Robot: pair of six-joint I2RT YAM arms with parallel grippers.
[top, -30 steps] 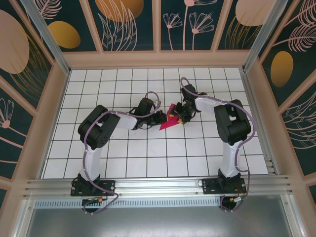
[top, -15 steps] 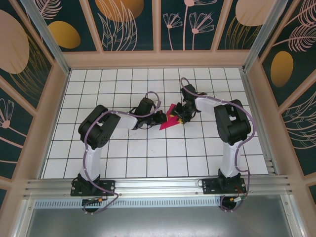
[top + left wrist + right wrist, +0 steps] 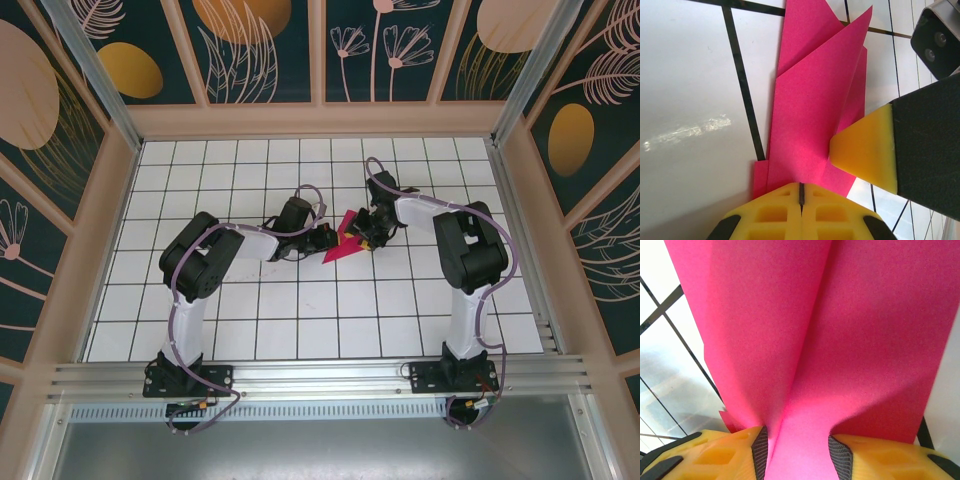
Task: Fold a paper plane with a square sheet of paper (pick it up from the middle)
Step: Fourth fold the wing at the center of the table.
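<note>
The pink sheet of paper (image 3: 340, 247) lies mid-table, folded into a narrow pointed paper plane shape with layered flaps (image 3: 815, 110). My left gripper (image 3: 327, 238) is shut, and its yellow tips (image 3: 801, 192) rest on the paper's near end, which runs under them. My right gripper (image 3: 363, 236) meets the paper from the other side. Its jaws (image 3: 797, 445) stand apart, with a raised ridge of the paper (image 3: 840, 330) bowed up between the dark pads. One of its yellow fingertips (image 3: 865, 150) touches the paper's right edge in the left wrist view.
The white gridded table (image 3: 300, 300) is boxed in by a wooden frame, with a metal rail (image 3: 320, 378) along the near edge. Both arms reach in toward the centre, their forearms low over the tiles. The right wrist camera housing (image 3: 937, 40) hangs close beside the paper.
The right gripper's jaws have drawn slightly closer around the raised paper. Neither arm nor the paper has visibly shifted in the top view.
</note>
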